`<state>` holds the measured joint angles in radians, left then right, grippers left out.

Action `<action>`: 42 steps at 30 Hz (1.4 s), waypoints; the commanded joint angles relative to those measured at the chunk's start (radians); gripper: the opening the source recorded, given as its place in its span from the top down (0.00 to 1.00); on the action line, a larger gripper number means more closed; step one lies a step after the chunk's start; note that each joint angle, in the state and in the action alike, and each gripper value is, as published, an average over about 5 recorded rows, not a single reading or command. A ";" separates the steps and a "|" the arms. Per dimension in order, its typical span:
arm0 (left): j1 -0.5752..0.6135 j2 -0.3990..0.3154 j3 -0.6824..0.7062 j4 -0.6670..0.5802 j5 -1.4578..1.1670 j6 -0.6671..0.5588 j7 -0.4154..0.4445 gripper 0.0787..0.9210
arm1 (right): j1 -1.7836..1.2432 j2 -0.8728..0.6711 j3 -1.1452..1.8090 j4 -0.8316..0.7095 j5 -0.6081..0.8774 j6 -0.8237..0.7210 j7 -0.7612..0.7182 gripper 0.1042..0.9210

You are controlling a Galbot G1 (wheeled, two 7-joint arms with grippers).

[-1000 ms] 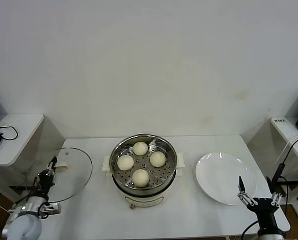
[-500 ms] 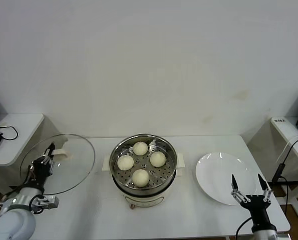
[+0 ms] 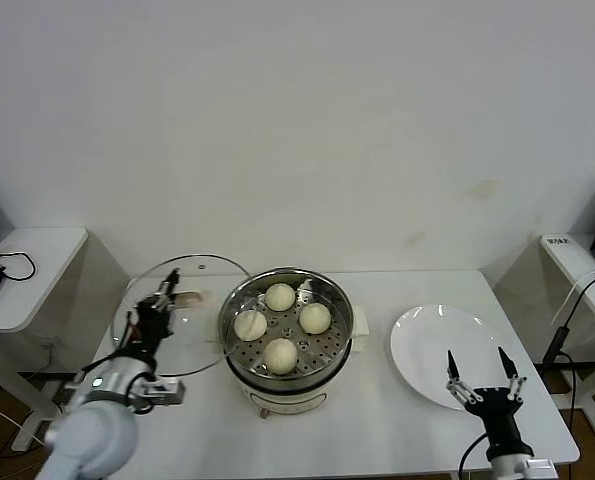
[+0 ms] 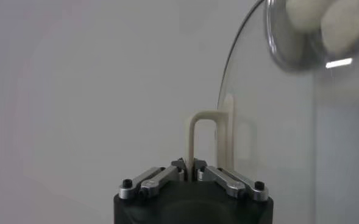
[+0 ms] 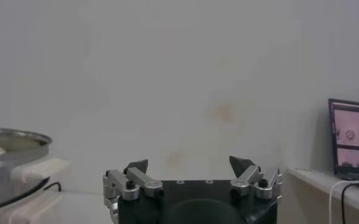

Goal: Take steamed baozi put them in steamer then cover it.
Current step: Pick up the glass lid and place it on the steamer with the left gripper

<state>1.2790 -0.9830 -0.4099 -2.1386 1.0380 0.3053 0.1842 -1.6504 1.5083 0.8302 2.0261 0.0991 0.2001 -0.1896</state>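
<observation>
At the far left of the head view a side table (image 3: 27, 270) with a dark cable on it is seen. On the main white table (image 3: 377, 420) the left gripper (image 3: 162, 297) is raised above the surface, its jaws clamped tight on the cream handle (image 3: 184, 297) of the glass lid (image 3: 177, 315). The lid is held tilted, clear of the table, with its right edge overlapping the left rim of the steamer (image 3: 289, 340) in the head view; it does not cover the pot. In the left wrist view the handle (image 4: 206, 137) is gripped between the closed fingers (image 4: 161, 176), and the glass lid (image 4: 270, 122) is seen edge-on next to it.

The steamer is set at the middle of the table and is uncovered. On its perforated tray four buns are laid: one at the back (image 3: 280, 297), one at the left (image 3: 250, 325), one at the right (image 3: 315, 318) and one at the front (image 3: 280, 354). They are kept slightly apart from one another.

To the right of the steamer a flat white plate (image 3: 427, 350) is placed. At its near edge the right gripper (image 3: 475, 377) is held well above the table with its jaws spread wide, nothing between them; the same spread is shown in the right wrist view (image 5: 191, 163).
</observation>
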 commanded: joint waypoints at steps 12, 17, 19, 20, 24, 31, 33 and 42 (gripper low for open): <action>-0.172 -0.411 0.283 0.113 0.442 0.073 0.104 0.92 | 0.029 0.007 -0.089 -0.057 -0.109 0.002 0.004 0.12; -0.196 -0.462 0.318 0.164 0.492 0.076 0.118 0.92 | 0.036 0.006 -0.098 -0.069 -0.118 0.004 0.003 0.12; -0.201 -0.476 0.327 0.180 0.505 0.076 0.120 0.92 | 0.037 0.005 -0.098 -0.072 -0.117 0.004 0.003 0.12; -0.202 -0.482 0.330 0.188 0.511 0.076 0.121 0.92 | 0.037 0.004 -0.098 -0.073 -0.117 0.005 0.003 0.12; -0.199 -0.500 0.337 0.212 0.533 0.075 0.120 0.92 | 0.039 0.001 -0.098 -0.076 -0.114 0.006 0.003 0.12; -0.185 -0.521 0.339 0.240 0.560 0.070 0.115 0.92 | 0.043 0.001 -0.106 -0.084 -0.114 0.008 0.002 0.12; -0.182 -0.524 0.337 0.243 0.563 0.068 0.115 0.92 | 0.043 0.001 -0.107 -0.086 -0.114 0.008 0.001 0.12; -0.152 -0.524 0.330 0.234 0.585 0.059 0.115 0.92 | 0.041 -0.001 -0.111 -0.084 -0.111 0.010 0.000 0.12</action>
<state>1.1169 -1.4825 -0.0911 -1.9186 1.5890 0.3661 0.2958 -1.6091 1.5068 0.7231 1.9423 -0.0098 0.2090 -0.1897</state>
